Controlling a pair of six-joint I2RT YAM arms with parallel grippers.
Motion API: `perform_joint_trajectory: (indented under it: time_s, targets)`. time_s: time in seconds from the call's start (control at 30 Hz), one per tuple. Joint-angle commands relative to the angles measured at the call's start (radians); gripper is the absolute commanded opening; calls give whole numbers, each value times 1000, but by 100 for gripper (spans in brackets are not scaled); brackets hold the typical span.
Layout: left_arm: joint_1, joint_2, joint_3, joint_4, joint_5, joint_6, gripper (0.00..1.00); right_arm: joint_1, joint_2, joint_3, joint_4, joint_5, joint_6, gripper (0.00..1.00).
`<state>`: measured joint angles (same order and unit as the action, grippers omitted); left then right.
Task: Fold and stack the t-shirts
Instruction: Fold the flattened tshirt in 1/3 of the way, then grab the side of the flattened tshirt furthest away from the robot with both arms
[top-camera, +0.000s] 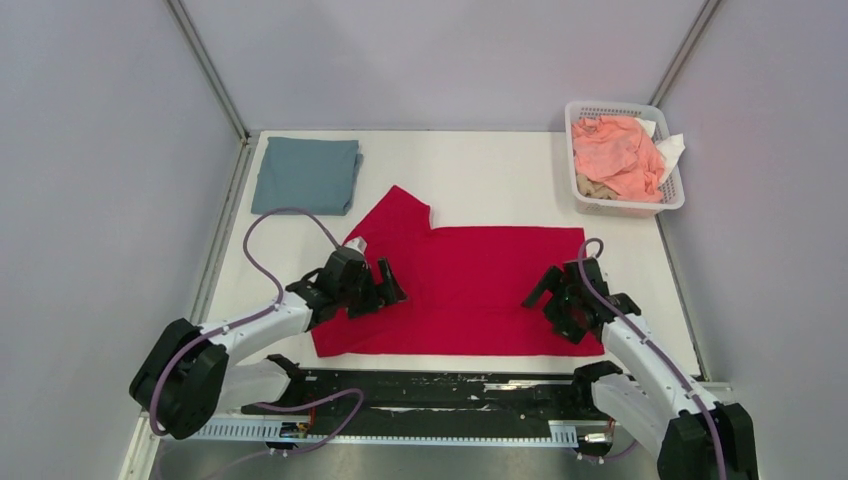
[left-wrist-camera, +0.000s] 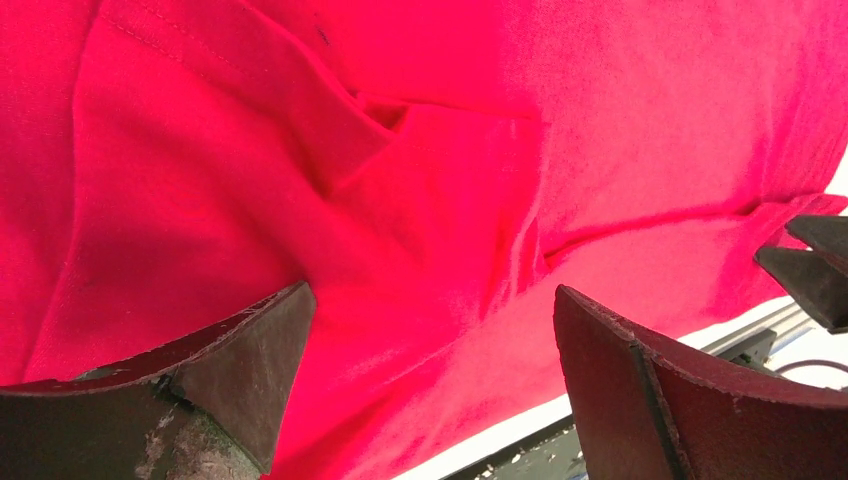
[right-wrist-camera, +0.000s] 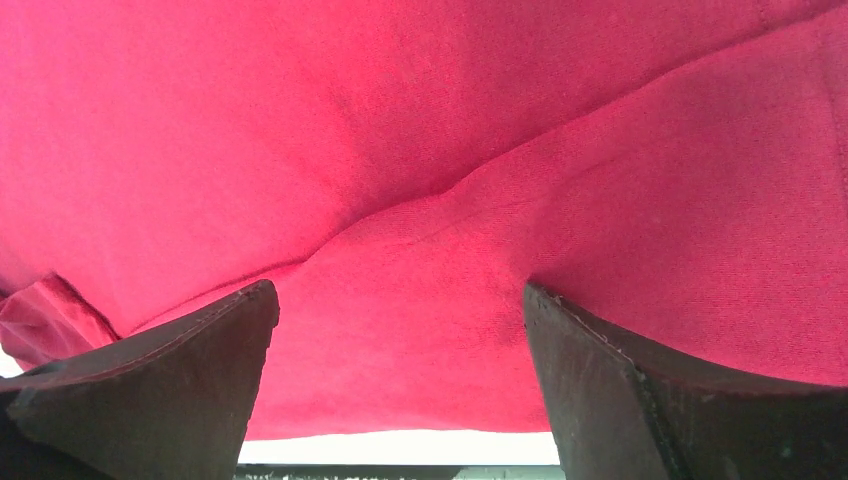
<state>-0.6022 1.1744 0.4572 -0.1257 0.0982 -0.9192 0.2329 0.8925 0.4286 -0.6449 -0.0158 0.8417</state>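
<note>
Top view only: grey-blue t-shirt (top-camera: 305, 175), folded, far-left tabletop (top-camera: 480, 180).
Wrist views only: creases in the cloth.
Red t-shirt (top-camera: 470, 285): near centre, long axis left-right, sleeve pointing far-left.
Left gripper (top-camera: 385, 285), right gripper (top-camera: 542, 295): both spread over it.

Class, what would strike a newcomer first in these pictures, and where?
The red shirt spread across the table's middle, with the left fingers and right fingers open over its ends. A folded grey-blue shirt lies far left; a white basket of pink cloth far right.
</note>
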Motion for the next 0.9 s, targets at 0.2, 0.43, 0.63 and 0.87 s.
perform_joint_trajectory:
  time_s: [0.2,0.43,0.63,0.87]
  targets:
    - [-5,-27,-5,-167,-29,29,100,60,-88,-58,-224,-16,112,100]
    - [-5,-140,64,-271,-59,63,100,61,-187,66,-181,83,72,100]
    - [16,-112,293,-280,-231,154,100,61,-192,218,-35,233,-38,100]
    - [214,325,707,-167,-109,298,100,60,-161,208,158,282,-114,100]
